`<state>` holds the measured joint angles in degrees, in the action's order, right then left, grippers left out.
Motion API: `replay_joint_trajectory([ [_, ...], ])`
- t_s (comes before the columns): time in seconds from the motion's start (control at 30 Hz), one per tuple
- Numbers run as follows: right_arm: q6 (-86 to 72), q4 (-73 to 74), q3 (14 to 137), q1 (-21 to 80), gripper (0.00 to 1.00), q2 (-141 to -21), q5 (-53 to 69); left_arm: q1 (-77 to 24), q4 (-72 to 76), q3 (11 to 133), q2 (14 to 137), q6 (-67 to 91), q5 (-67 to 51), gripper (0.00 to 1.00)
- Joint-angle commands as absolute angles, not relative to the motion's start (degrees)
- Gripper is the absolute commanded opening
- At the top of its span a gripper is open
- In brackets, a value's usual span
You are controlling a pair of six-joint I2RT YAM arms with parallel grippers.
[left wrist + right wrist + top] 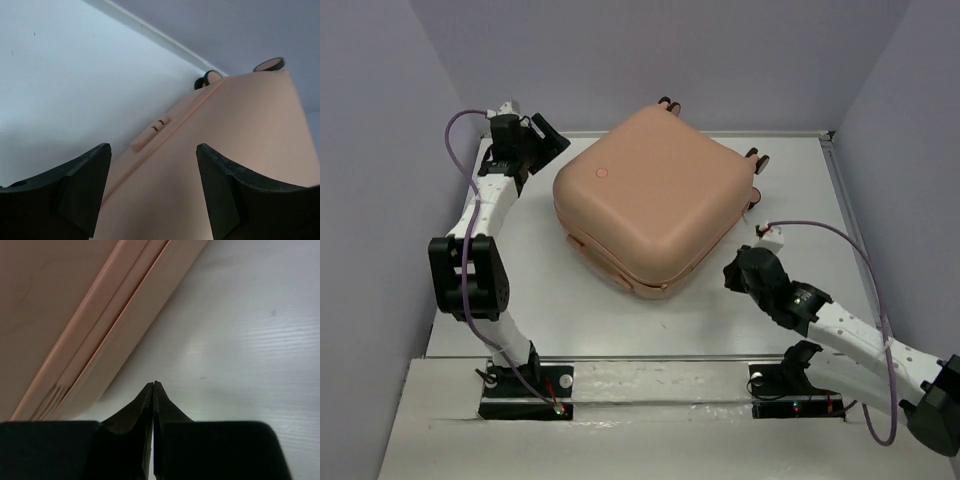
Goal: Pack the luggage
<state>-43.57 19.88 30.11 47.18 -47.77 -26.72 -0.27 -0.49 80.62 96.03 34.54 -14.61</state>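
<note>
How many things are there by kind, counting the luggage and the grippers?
Luggage: 1
Grippers: 2 (left gripper, open; right gripper, shut)
Total: 3

Smooth matt plastic luggage (655,195); faintly grained white table (790,190).

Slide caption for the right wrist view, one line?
Black fingers of the right gripper shut over the white table, beside the seam of the peach-pink hard-shell suitcase.
</note>
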Motion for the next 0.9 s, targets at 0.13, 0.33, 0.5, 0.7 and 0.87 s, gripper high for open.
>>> replay_joint_trajectory([
  [0.13,-33.76,-5.85,34.62,24.72,0.07,-64.05,-7.25,-0.88,-2.21,81.15,108.09,32.52,-23.11,0.77],
  [0.33,-30.15,-15.37,45.07,24.17,0.07,-80.05,7.81,-5.26,11.49,64.89,102.67,38.75,-22.85,0.75],
  [0.5,-27.78,-18.37,55.09,24.17,0.07,-88.67,19.41,-8.34,21.00,48.63,92.64,42.71,-20.13,0.74],
  [0.7,-25.67,-10.39,69.51,24.17,0.21,-96.41,26.19,-9.05,26.28,30.69,74.31,45.44,-17.41,0.74],
  [0.87,-23.47,0.42,69.01,24.17,0.46,-90.56,17.51,-8.53,17.33,30.22,62.51,42.64,-12.84,0.77],
])
